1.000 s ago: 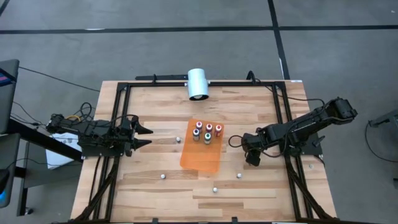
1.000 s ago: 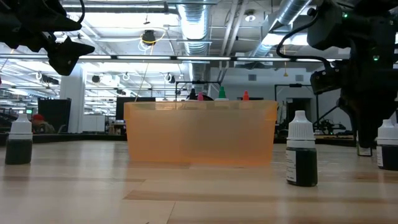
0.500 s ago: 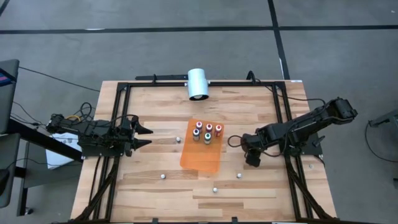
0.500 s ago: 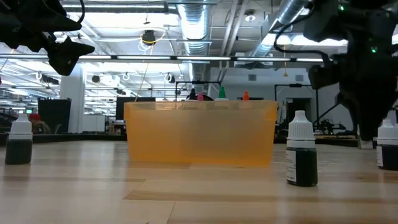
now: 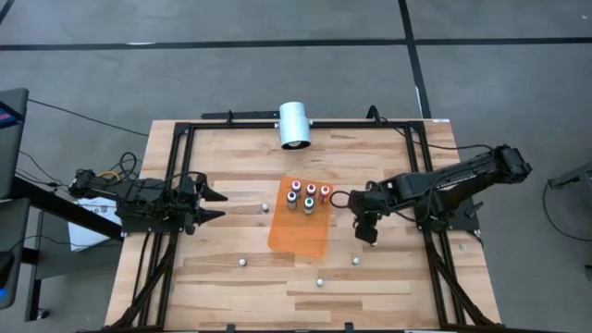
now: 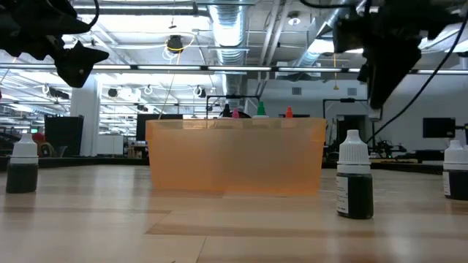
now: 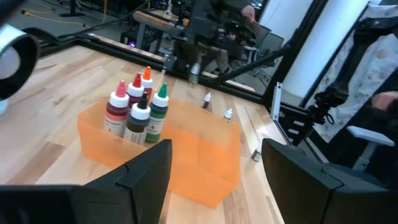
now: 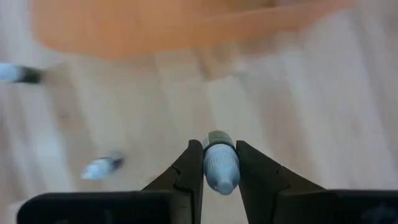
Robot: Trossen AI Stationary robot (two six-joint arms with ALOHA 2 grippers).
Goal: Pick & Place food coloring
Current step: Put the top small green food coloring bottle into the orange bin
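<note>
An orange tray (image 5: 298, 231) lies mid-table with several food coloring bottles (image 5: 308, 195) standing upright at its far end; they also show in the left wrist view (image 7: 137, 107). More bottles stand loose on the wood (image 5: 241, 262) (image 5: 320, 282) (image 5: 354, 262) (image 5: 265, 208). Just right of the tray, my right gripper (image 5: 366, 232) is shut on one small bottle (image 8: 220, 167) above the table. My left gripper (image 5: 209, 203) waits open at the table's left side, pointing level toward the tray. My right gripper pinches the bottle by its pale ribbed cap (image 8: 215, 163) between the two fingers (image 8: 194, 163). The fingers come steeply from above, one on each side of the cap. The bottle is lifted clear of the table, its dark body hanging beyond the fingertips.
A white cylinder (image 5: 295, 124) lies at the far edge. A black frame (image 5: 418, 176) runs around the work area. In the low view, loose bottles (image 6: 355, 185) (image 6: 22, 166) (image 6: 455, 169) stand to both sides of the tray (image 6: 235, 156).
My right gripper has risen from near the tabletop, staying shut on the bottle, which is now lifted clear. It has also shifted a little toward the orange tray.
</note>
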